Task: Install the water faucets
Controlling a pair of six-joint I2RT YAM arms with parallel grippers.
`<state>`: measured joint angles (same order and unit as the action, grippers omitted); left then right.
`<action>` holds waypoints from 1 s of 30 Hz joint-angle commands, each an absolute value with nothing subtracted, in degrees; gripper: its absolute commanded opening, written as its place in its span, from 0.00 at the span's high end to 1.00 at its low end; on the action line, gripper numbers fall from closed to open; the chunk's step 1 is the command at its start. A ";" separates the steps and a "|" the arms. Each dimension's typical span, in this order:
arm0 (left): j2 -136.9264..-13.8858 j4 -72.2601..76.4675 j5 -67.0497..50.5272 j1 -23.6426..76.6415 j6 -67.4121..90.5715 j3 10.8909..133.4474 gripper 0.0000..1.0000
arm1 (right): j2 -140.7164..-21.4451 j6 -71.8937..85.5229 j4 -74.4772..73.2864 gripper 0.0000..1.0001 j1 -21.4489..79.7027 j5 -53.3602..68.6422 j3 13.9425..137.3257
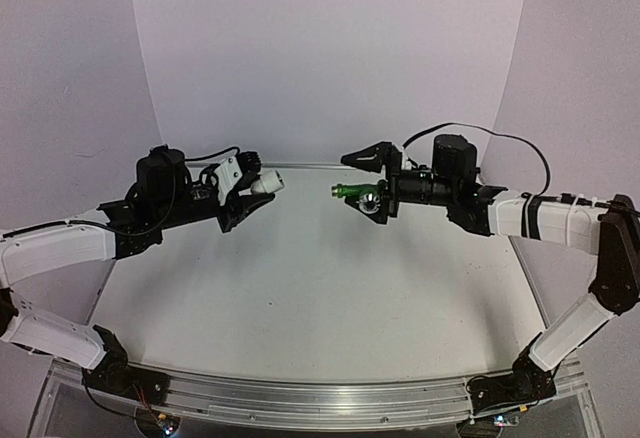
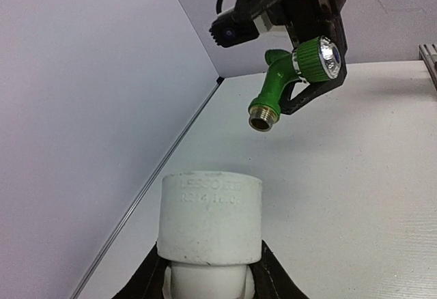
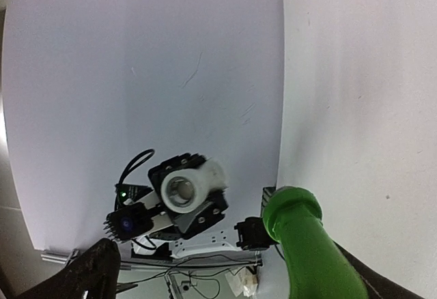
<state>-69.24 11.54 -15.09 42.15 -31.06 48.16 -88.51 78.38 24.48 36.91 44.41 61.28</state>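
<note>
Right pincer [image 1: 348, 180] stands wide open, and the green faucet [image 2: 278, 84] rests against its lower jaw only, threaded end aimed left. Left pincer [image 1: 257, 186] clamps the white fitting [image 2: 210, 217], socket facing the faucet. There's a gap between them, in the air near the bench's [image 1: 300, 288] far edge.

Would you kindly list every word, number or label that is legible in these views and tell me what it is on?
"LESSO": raised letters on the white fitting; the rest of that line is blurred.
Second raised line beneath it: too faint to read.
Green faucet: no text seen.
</note>
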 commanded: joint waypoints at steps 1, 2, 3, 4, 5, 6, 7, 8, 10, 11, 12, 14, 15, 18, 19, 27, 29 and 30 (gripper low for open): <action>-67.79 16.33 -17.28 41.06 -24.74 47.43 1.00 | -86.59 75.33 29.71 0.08 33.07 44.76 59.47; -68.14 16.29 -17.27 40.92 -23.55 47.26 1.00 | -86.96 74.90 30.05 0.15 32.57 45.53 59.31; -68.36 16.34 -17.24 40.83 -22.15 47.26 1.00 | -87.74 74.31 30.53 0.27 32.15 46.59 59.55; -68.72 16.32 -16.90 40.80 -20.85 47.15 1.00 | -88.40 73.70 30.61 0.39 31.93 46.98 59.69; -68.97 16.36 -16.59 40.76 -19.44 47.01 1.00 | -88.84 73.10 30.80 0.49 31.78 47.06 59.57; -69.08 16.42 -16.36 40.71 -18.05 46.90 1.00 | -89.08 72.25 31.04 0.56 31.73 46.96 59.36; -69.22 16.43 -16.17 40.63 -16.75 46.92 1.00 | -89.42 70.75 31.01 0.63 31.69 47.18 59.58; -69.36 16.36 -16.06 40.44 -14.52 47.16 1.00 | -89.77 67.83 30.33 0.77 31.61 47.44 60.02; -69.13 16.27 -18.33 39.17 -8.39 47.78 1.00 | -91.47 61.66 29.24 0.99 31.34 50.46 61.36; -68.79 16.26 -20.62 38.16 -5.24 47.89 1.00 | -92.52 56.35 28.48 1.00 31.30 52.58 62.49; -68.48 16.26 -24.65 36.41 -0.95 48.25 1.00 | -93.41 52.10 27.06 1.00 31.29 55.48 63.94; -68.58 15.96 -32.51 33.50 6.01 49.55 1.00 | -93.47 37.99 25.11 1.00 31.40 59.45 65.11; -68.77 15.69 -37.02 32.56 8.90 50.42 1.00 | -92.68 30.68 21.81 1.00 31.48 59.32 65.52; -69.58 14.86 -47.62 31.24 16.53 53.23 1.00 | -90.24 9.43 8.82 1.00 32.20 56.14 68.48; -70.37 14.48 -51.77 31.14 18.98 54.31 1.00 | -89.46 4.49 6.80 1.00 32.55 54.96 69.36; -74.85 13.89 -71.22 31.11 32.67 59.32 1.00 | -88.80 -9.86 2.91 1.00 35.87 59.92 77.37; -75.65 13.89 -73.15 31.09 35.28 60.22 1.00 | -88.21 -14.80 2.59 1.00 39.17 58.81 78.43; -75.97 13.89 -73.84 31.11 36.47 60.73 1.00 | -88.24 -16.25 2.31 1.00 40.56 58.76 79.41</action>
